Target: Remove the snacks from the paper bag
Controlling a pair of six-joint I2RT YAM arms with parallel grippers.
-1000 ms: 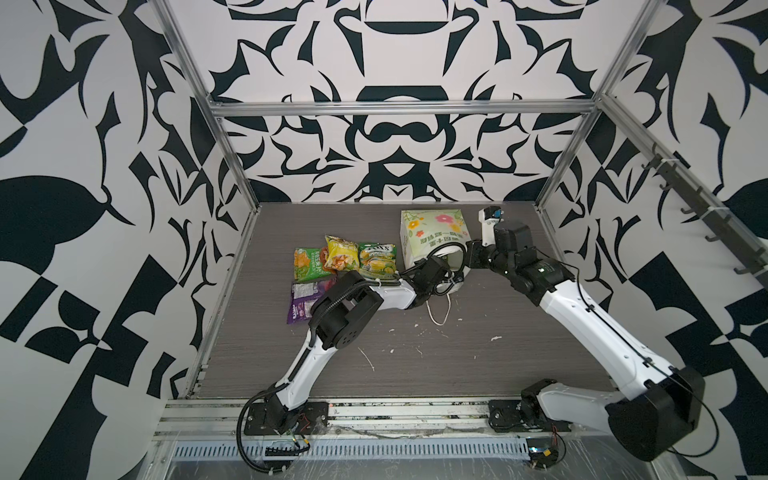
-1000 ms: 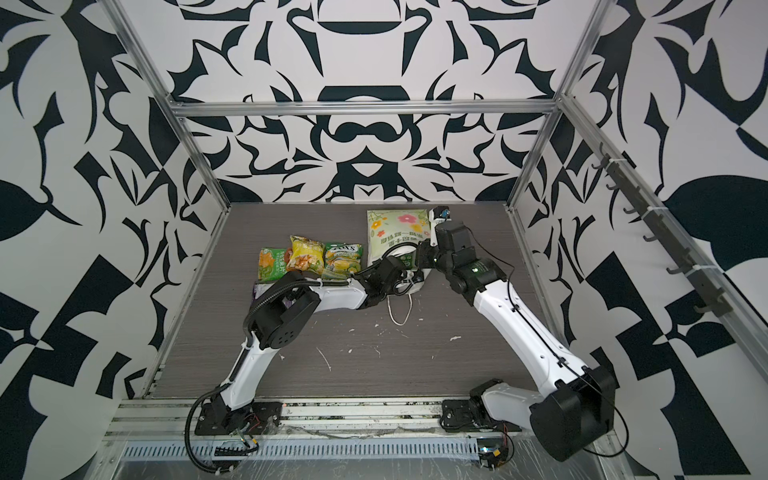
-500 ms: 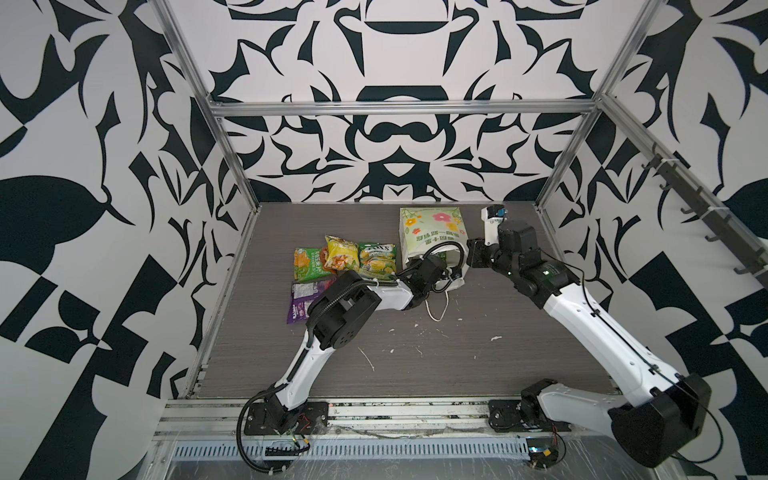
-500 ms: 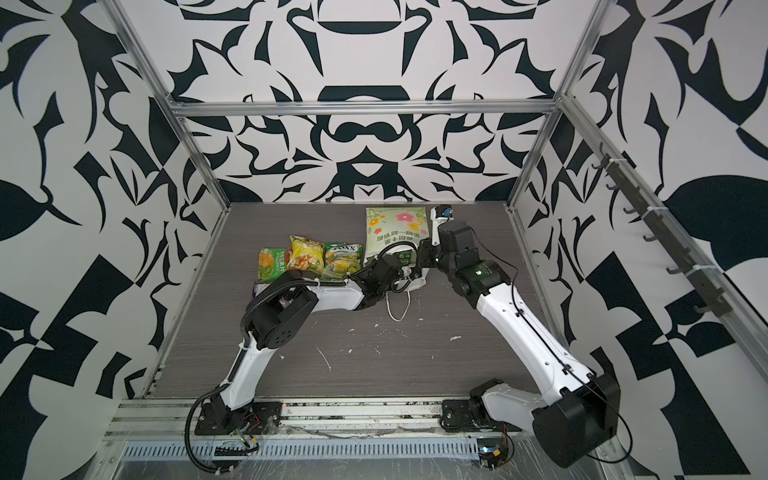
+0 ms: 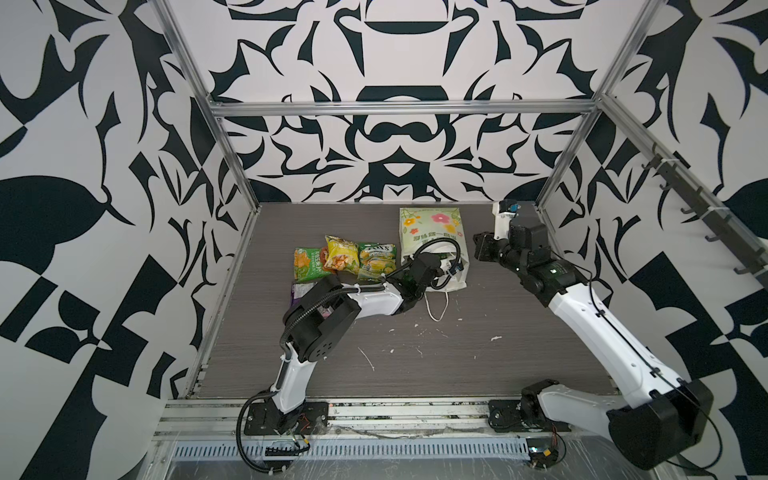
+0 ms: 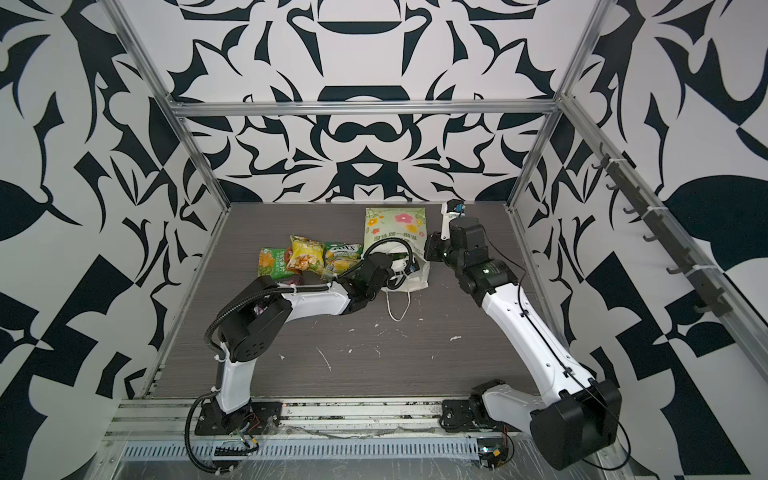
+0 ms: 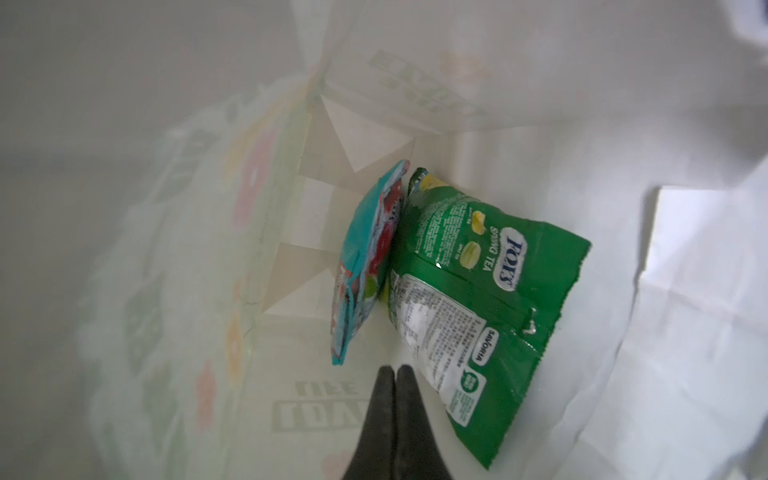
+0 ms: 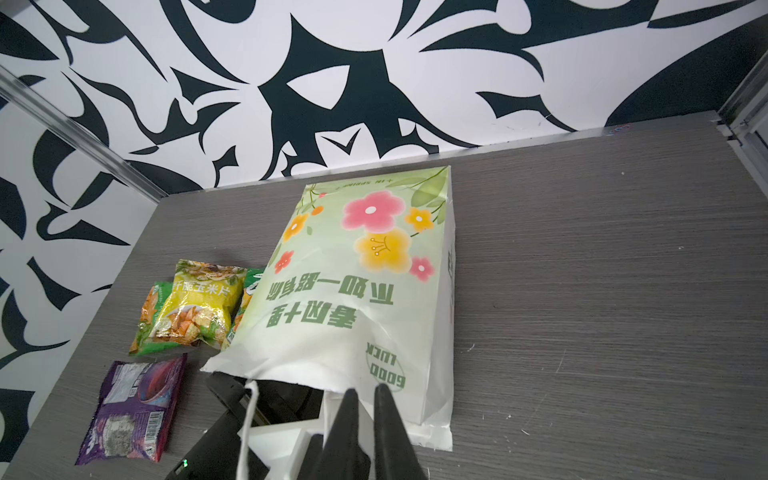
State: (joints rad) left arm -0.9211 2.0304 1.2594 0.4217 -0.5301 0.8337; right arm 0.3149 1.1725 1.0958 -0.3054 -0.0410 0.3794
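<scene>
Inside the lying paper bag (image 5: 428, 232), the left gripper (image 7: 392, 370) had just pressed together on nothing, seemingly short of the green FOX'S packet (image 7: 478, 291) and teal-red packet (image 7: 365, 257), while the right gripper (image 8: 366, 388), barely parted, had backed off to the bag's 3 o'clock, leaving both snacks unretrieved.

Black-and-white patterned walls (image 5: 395, 145), grey wood-grain tabletop (image 5: 498, 353).
</scene>
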